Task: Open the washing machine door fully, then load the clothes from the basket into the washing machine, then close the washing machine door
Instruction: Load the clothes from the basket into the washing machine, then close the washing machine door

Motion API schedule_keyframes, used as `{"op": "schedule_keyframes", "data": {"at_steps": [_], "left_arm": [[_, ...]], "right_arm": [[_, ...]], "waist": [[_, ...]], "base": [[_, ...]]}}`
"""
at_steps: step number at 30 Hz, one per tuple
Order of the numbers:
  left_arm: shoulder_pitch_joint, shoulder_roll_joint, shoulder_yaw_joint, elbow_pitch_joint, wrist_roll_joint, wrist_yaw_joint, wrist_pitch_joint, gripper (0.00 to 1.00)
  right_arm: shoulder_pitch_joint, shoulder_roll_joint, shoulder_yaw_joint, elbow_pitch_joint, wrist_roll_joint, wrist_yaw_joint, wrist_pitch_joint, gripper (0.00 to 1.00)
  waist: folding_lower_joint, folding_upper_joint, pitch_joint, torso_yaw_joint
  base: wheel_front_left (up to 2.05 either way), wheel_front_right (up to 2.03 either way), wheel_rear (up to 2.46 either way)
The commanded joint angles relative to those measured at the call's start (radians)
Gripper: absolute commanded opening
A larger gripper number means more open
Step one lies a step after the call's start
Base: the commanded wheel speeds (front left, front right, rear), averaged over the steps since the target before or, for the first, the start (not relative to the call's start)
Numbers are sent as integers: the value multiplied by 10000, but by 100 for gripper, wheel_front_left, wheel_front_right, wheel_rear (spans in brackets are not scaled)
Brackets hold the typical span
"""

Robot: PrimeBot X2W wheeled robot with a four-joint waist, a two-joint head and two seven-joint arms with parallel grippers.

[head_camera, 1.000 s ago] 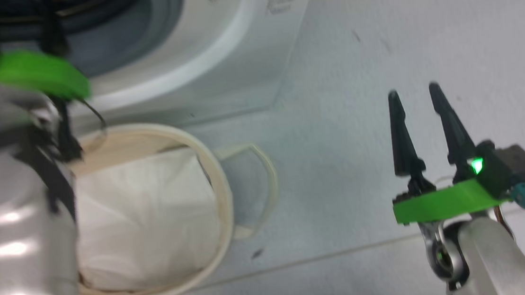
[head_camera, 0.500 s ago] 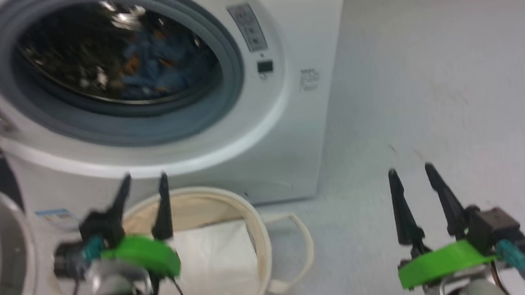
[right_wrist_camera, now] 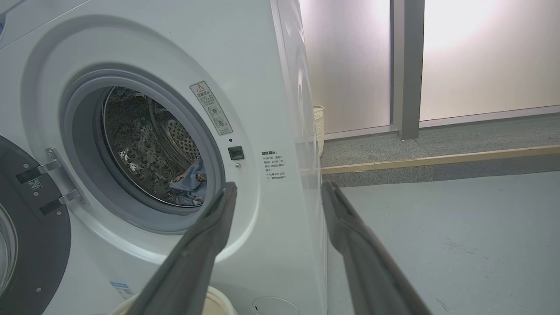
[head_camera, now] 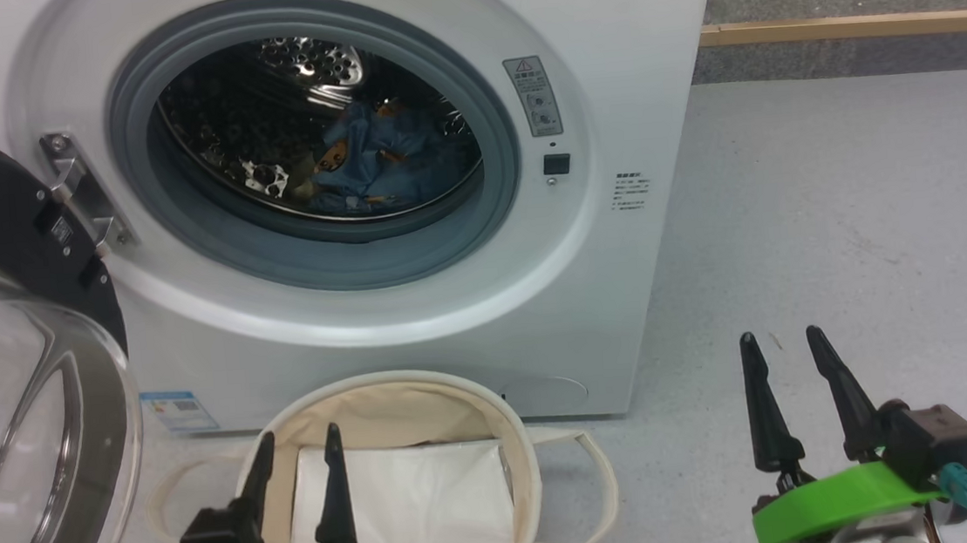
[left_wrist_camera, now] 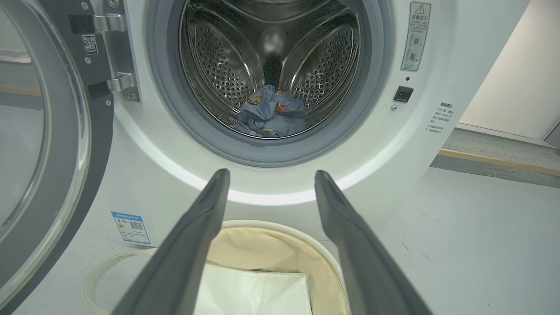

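The clothes [head_camera: 386, 162] sit at the drum's [head_camera: 299, 69] bottom, and the left gripper [head_camera: 298, 436] and right gripper [head_camera: 780, 335] are both spread empty, so the left should hook behind the washing machine door [head_camera: 23, 408], swung wide left, and push its rim steadily home.

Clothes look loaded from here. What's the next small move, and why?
Probably move the left gripper toward the washing machine door to begin pushing it shut. The clothes lie in the drum, the basket holds just a flat white sheet, and the door stands wide open beside that open, empty gripper.
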Motion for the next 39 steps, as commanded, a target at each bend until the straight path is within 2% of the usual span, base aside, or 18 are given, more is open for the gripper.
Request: {"op": "schedule_keyframes", "data": {"at_steps": [1,21,28,39], "left_arm": [[-198,118,193,-427,-14,50,-45,100],[-139,117,109,-488,-236,164,-45,100],[-150,116,206,-449,-562,363,-45,100],[-138,116,169,-548,-860,483,-45,100]], "right_arm": [[-71,9,150,-367,33,8,-49,100],[-77,9,185,-277,19,8,-49,100],[-87,9,203,-256,11,8,-49,100],[-80,9,195,-259,36,8,-49,100]], "waist": [[1,-1,44,37],[1,-1,-12,97],[1,-1,17,99],[1,-1,55,152]], "base": [[0,0,0],[0,0,0],[-2,2,0],[-113,68,44]]}}
